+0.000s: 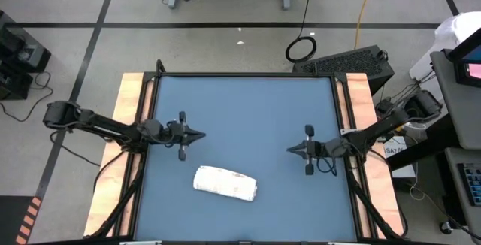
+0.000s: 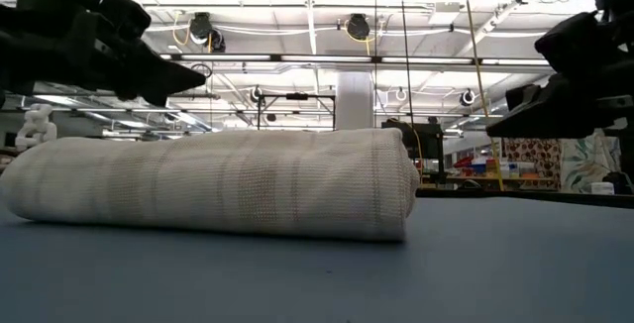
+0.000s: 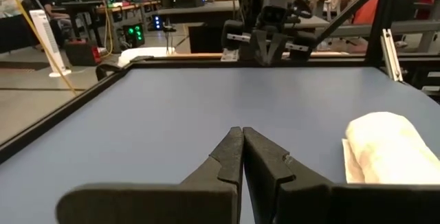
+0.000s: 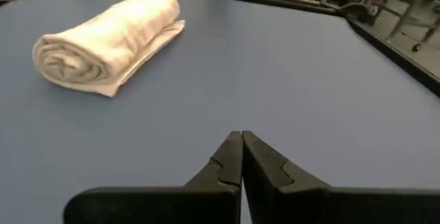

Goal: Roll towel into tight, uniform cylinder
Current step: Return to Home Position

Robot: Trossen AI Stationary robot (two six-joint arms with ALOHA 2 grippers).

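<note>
High view: your towel (image 1: 225, 182) sits rolled.
Handling: likely soft, light; pinch mid-roll.
Left gripper (image 1: 200, 134), right gripper (image 1: 291, 149): pressed together, empty.

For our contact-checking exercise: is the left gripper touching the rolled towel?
Apart. The high view shows a plain gap between the left gripper and the towel; the right gripper hangs clear too.

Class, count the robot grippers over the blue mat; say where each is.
2. The left gripper, shut, is over the mat's left half; the right gripper, shut, over its right.
</note>
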